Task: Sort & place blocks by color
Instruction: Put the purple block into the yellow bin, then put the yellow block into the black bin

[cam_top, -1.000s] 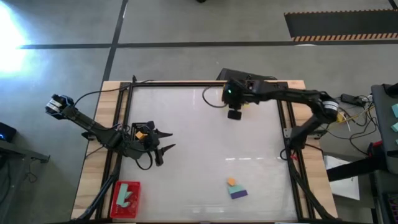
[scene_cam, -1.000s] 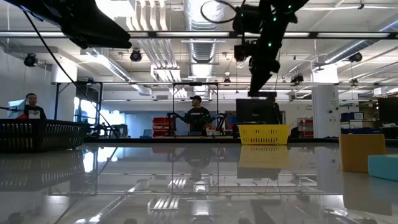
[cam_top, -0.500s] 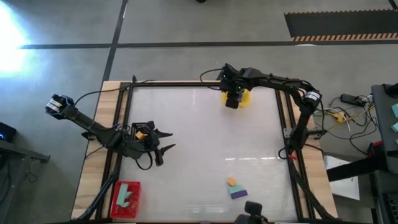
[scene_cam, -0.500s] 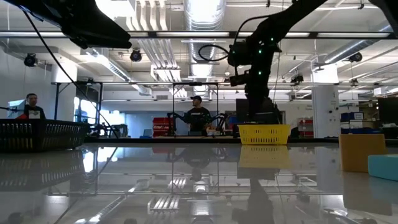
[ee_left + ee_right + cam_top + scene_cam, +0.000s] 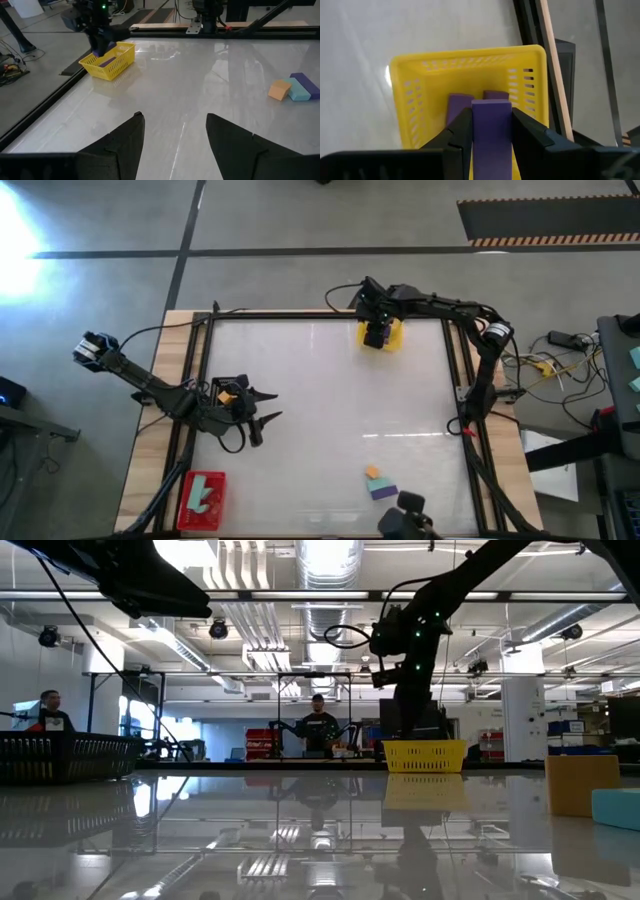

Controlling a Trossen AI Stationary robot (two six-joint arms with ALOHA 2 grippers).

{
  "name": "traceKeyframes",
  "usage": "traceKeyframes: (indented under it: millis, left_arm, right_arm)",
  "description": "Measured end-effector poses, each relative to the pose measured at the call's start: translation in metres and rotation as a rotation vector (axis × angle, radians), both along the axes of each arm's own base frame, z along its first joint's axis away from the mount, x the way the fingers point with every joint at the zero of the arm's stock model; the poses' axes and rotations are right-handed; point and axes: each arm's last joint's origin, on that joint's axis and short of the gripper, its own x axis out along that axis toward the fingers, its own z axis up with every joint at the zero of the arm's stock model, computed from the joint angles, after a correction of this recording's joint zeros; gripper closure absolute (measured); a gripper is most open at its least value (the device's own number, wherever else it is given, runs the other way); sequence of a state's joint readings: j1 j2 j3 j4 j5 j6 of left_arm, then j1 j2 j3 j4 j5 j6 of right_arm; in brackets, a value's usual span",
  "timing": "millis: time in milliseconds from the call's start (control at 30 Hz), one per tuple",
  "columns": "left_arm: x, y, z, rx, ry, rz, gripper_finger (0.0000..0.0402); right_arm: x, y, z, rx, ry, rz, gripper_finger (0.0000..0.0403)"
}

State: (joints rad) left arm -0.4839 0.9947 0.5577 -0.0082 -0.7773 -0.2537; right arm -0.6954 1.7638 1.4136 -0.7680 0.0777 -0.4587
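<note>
Over the yellow tray [image 5: 470,70], right gripper [image 5: 491,131] clamped on purple bar [image 5: 491,127]; two purple bars [image 5: 459,104] already inside. Releasing off-centre risks it catching the rim. Left gripper [image 5: 175,131] apart, idle above desk [image 5: 200,75].

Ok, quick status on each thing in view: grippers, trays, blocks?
Right gripper: shut on a purple bar, above the yellow tray.
Yellow tray: holds two purple bars.
Left gripper: open, empty, over the table's left side.
Red tray: holds teal blocks.
Orange cube, teal bar, purple bar: loose on table.
</note>
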Motion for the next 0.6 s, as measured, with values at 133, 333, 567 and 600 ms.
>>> traceKeyframes:
  millis: [133, 333, 567, 600]
  left_arm:
    - [0.000, 0.000, 0.000, 0.000, 0.000, 0.000, 0.0205]
    - [0.000, 0.000, 0.000, 0.000, 0.000, 0.000, 0.0205]
    - [0.000, 0.000, 0.000, 0.000, 0.000, 0.000, 0.0205]
    - [0.000, 0.000, 0.000, 0.000, 0.000, 0.000, 0.0205]
  right_arm:
    - [-0.002, -0.004, 0.000, -0.009, -0.012, -0.013, 0.0298]
    - [-0.001, -0.004, 0.001, -0.012, -0.020, -0.024, 0.0242]
    - [-0.002, 0.007, 0.015, 0.000, -0.051, -0.075, 0.0218]
    - [-0.001, 0.012, 0.019, 0.000, -0.061, -0.074, 0.0220]
